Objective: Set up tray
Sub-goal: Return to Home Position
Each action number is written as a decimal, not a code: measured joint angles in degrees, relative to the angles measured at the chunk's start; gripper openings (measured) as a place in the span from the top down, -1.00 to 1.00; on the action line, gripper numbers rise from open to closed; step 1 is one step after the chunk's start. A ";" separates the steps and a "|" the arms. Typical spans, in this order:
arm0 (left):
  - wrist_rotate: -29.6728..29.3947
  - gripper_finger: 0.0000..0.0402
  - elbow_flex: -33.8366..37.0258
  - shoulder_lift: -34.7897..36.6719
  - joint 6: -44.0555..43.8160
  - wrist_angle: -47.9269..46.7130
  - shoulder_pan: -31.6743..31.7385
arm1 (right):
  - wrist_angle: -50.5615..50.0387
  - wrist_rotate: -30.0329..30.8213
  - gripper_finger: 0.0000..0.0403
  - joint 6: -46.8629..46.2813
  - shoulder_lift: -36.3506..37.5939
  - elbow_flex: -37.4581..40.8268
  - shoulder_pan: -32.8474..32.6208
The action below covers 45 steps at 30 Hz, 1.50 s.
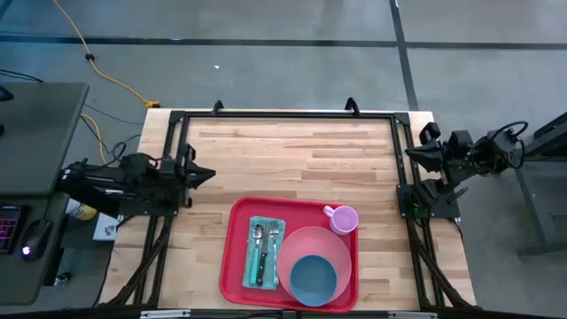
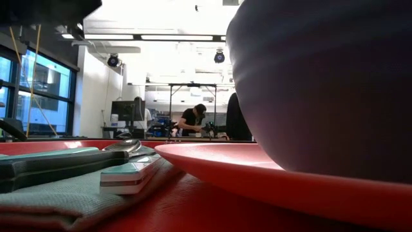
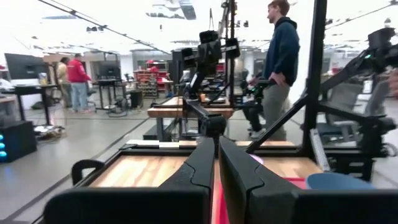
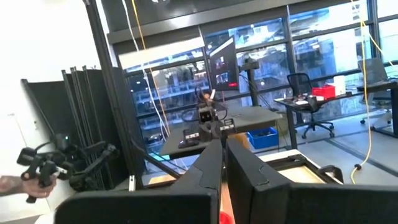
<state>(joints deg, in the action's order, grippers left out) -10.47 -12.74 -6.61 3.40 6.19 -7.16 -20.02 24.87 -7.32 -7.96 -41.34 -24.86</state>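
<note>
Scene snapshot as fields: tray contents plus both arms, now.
tray: red, near edge of the table
napkin: blue, tray's left part, spoon lying on it
plate: pink, right of napkin, blue bowl on it
cup: pink, tray's far right corner
left gripper: slightly open, table's left edge, holding nothing
right gripper: shut, table's right edge, holding nothing

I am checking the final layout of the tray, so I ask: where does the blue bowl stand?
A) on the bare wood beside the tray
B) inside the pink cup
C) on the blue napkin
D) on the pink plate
D: in the high view the blue bowl sits on the pink plate inside the red tray, while the napkin carries only the cutlery.
</note>
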 joint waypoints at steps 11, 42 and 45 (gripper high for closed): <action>0.55 0.72 4.87 0.57 0.77 1.50 0.00 | 8.19 2.69 1.00 -0.63 3.73 8.46 0.02; -3.40 0.74 11.59 0.48 2.36 4.51 0.02 | 48.81 11.51 1.00 7.62 7.39 40.39 0.38; -5.46 0.79 11.59 0.48 3.80 2.39 0.01 | 46.78 11.74 1.00 8.53 7.30 40.41 1.81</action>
<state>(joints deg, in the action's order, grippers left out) -15.93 -1.15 -6.13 7.20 8.58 -7.15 26.76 36.61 1.21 -0.65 -0.93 -23.05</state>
